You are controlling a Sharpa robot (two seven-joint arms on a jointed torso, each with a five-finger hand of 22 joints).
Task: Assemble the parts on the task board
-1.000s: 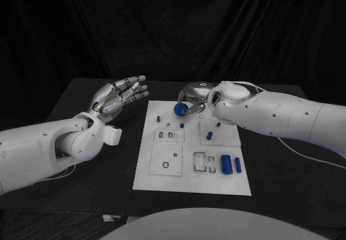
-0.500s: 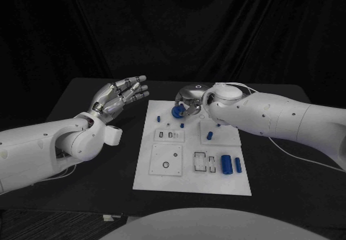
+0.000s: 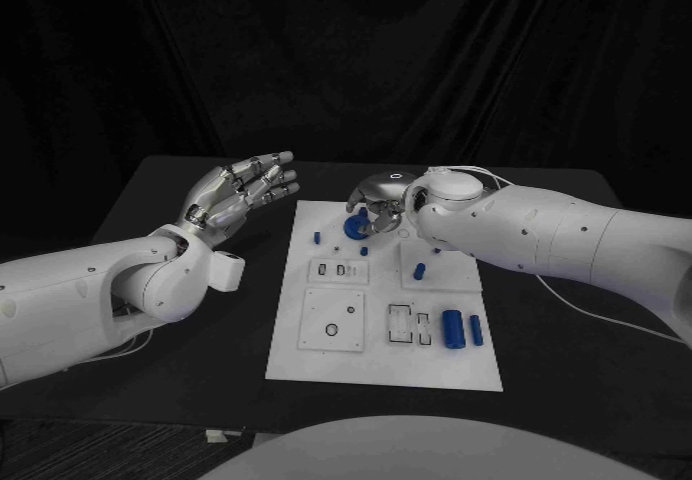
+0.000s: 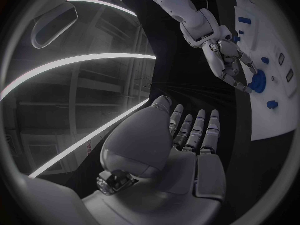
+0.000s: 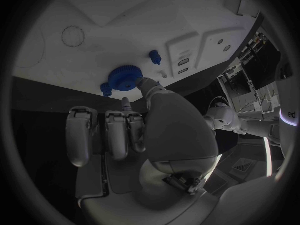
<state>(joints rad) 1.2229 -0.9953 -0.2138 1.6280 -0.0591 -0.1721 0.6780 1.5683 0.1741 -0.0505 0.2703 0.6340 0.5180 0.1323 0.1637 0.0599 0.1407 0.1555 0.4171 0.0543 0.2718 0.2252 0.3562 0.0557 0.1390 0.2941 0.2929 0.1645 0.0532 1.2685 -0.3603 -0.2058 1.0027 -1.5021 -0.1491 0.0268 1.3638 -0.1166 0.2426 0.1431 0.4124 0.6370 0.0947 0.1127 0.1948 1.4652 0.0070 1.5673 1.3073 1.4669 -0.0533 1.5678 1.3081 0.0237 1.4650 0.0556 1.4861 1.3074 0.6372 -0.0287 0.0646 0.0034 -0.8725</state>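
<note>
The flat white rectangular task board [image 3: 384, 372] lies in the middle of the black table [image 3: 173, 190], and everything else is placed here by it. The right hand [image 3: 381, 196] hangs over the board's far edge, fingers pointing down, and its fingertips [image 5: 141, 83] touch a round blue toothed gear [image 3: 355, 227] that sits near the far edge of the board; the left wrist view shows the same gear [image 4: 259, 80] at the ends of those fingers. The gear is just being released: the hand is starting to open, with the thumb's tip still against the gear. In the right wrist view a small blue knob [image 5: 106, 89] lies just beside the gear [image 5: 125, 77], and a small blue peg [image 5: 154, 57] stands further in on the board.

The left hand [image 3: 235, 194] is raised beside the board's far left corner, off the plate, with its palm open, fingers [image 4: 200, 130] straight and apart, holding nothing.

On the board's near right part two blue cylinders [image 3: 460, 328] lie side by side, beside narrow slotted recesses. Short blue pegs [image 3: 420, 270] stand around the board's middle, and another blue peg [image 3: 317, 238] stands toward its left edge, well clear of the gear.
</note>
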